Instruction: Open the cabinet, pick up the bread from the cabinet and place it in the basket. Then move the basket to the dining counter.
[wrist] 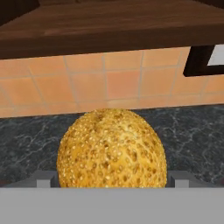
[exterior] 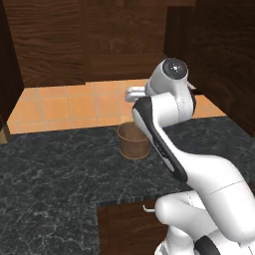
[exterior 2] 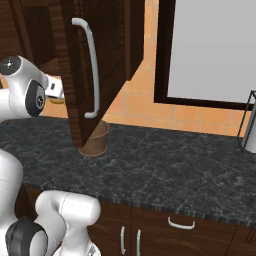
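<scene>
Your gripper (wrist: 112,181), clamped on the bread (wrist: 112,148), hangs above the black counter (exterior: 50,169), with the basket (exterior: 133,142) below it.

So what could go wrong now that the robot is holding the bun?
1. The bread bulges out wide between the jaws, so it might slip and fall onto the black counter instead of into the basket.
2. The cabinet door hangs open right beside the arm, with the basket partly tucked behind it in the right base view, so the arm might bump the door on the way down.
</scene>
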Controlling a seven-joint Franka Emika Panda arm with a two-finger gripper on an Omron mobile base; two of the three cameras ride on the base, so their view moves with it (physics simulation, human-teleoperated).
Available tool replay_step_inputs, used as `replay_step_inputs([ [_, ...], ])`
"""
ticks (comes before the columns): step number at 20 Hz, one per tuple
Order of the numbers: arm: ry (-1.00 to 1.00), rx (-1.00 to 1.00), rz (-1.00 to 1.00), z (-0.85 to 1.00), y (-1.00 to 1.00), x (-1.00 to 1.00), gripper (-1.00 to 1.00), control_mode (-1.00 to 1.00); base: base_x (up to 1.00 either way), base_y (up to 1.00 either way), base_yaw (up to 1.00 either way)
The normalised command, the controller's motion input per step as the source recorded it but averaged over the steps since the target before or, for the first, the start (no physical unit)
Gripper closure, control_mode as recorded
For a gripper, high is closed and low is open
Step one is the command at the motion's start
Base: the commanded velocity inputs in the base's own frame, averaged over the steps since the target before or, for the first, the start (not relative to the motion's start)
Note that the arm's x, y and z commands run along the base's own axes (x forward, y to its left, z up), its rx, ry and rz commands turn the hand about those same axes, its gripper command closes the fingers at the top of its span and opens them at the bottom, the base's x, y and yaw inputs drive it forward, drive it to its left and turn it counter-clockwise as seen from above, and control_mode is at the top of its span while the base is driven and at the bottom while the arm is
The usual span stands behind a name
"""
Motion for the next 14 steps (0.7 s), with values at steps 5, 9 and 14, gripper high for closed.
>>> replay_step_inputs([
  [5, 0.01, 0.00, 0.00, -0.66, 0.00, 0.13, 1.00, -1.00, 0.00, 0.00, 0.00],
  [9, 0.08, 0.00, 0.00, -0.47, 0.00, 0.20, 1.00, -1.00, 0.00, 0.00, 0.00],
  [14, 0.16, 0.00, 0.00, -0.32, 0.00, 0.17, 1.00, -1.00, 0.00, 0.00, 0.00],
])
